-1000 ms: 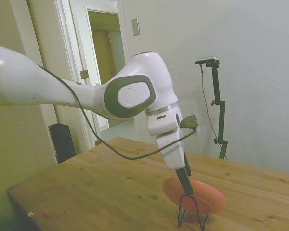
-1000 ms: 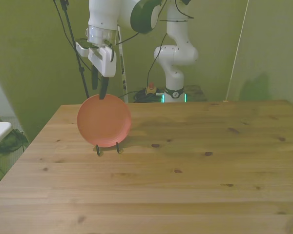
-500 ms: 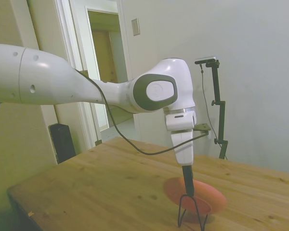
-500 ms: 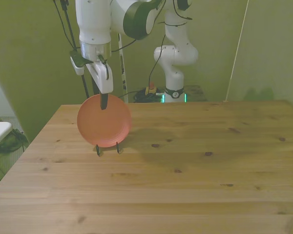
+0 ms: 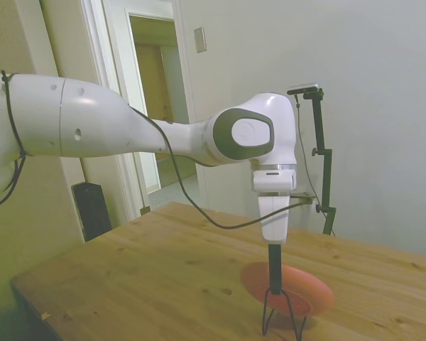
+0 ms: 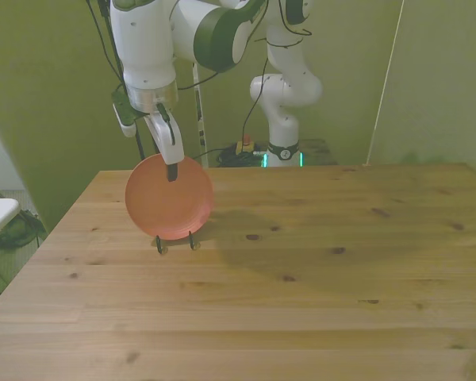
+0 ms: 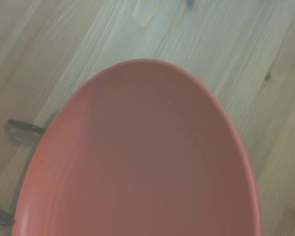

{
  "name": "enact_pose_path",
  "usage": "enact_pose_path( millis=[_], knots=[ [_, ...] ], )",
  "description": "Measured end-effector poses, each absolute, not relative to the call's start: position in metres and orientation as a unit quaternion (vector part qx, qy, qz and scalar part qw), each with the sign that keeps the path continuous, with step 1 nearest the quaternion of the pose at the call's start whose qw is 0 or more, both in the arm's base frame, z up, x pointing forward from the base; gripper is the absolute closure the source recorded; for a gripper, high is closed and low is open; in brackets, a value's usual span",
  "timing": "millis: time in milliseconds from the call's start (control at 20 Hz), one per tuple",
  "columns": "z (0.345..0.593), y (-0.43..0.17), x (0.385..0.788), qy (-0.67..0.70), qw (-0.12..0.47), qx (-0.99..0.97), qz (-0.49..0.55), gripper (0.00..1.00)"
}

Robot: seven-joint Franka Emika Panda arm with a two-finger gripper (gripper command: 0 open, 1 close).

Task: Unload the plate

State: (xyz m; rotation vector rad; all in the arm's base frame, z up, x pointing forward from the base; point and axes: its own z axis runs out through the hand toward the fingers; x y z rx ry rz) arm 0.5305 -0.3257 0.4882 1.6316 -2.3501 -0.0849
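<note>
**Plate on its stand, gripper at the rim**

We see the plate [image 6: 169,198] propped upright in the black wire stand [image 6: 175,242] at ten o'clock on the table [image 6: 301,286]. The gripper [image 6: 172,171] sits at the plate's twelve o'clock rim; its fingers are spread, not pinching.

The plate [image 6: 169,198] on its stand [image 6: 177,241] blocks the table's [image 6: 301,270] ten o'clock; three through nine lies open wood.
</note>
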Motion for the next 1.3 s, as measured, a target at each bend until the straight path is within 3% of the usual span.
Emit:
enact_pose_path(
  millis=[1300],
  knots=[
    [0.4897, -0.3199, 0.5369, -0.810, 0.144, 0.568, -0.033, 1.00]
  ],
)
